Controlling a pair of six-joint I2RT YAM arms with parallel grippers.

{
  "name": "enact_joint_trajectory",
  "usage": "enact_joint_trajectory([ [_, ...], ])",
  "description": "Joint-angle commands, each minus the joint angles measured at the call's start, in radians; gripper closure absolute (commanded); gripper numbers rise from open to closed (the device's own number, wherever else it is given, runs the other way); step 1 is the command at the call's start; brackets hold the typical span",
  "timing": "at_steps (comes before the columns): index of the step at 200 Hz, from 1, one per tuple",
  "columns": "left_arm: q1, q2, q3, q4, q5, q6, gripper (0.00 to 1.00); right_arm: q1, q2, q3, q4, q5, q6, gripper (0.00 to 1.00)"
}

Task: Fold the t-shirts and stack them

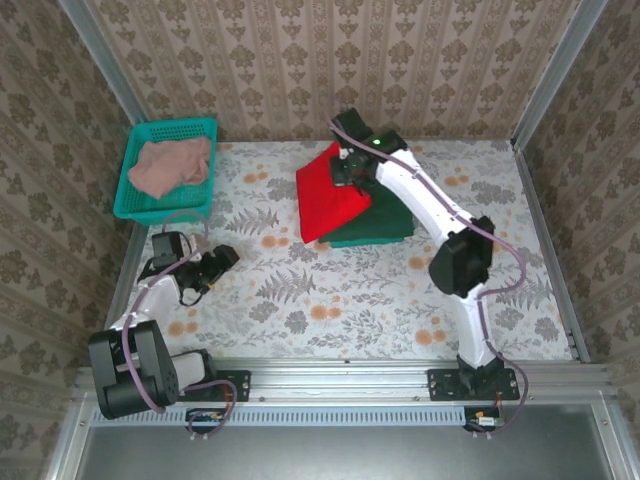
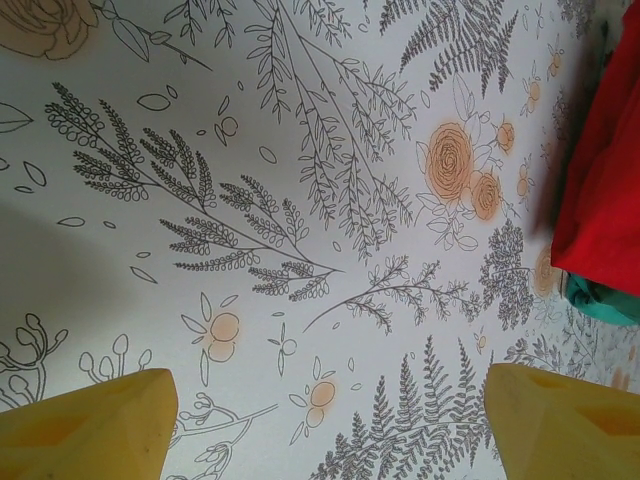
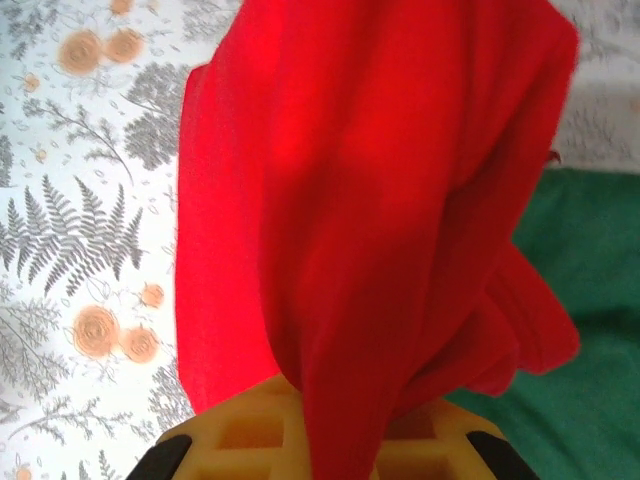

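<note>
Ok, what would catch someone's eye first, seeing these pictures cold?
The bright red t-shirt, pinched and held up by the right gripper over the dark green folded shirts at the far middle of the table. Then the teal basket in the far left corner, holding a dusty pink shirt.

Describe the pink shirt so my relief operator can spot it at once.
Look to the table's far left corner, where a teal basket sits. The pink shirt lies crumpled inside it. It is the only pale one and the only one in a basket; the red shirt and green shirt are mid-table.
</note>
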Motion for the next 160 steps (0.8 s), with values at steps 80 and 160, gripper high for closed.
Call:
enact_joint_trajectory([
  [80,-0.42,0.508,0.5,0.418,-0.014,-0.155,0.03,-0.257,-0.214,-0.462,0.34,-0.276,0.093,1.0],
  [160,-0.548,0.811,0.7,0.52,0.025,-0.194,0.18,-0.363,-0.167,-0.632,0.443,-0.328,0.014,0.87],
])
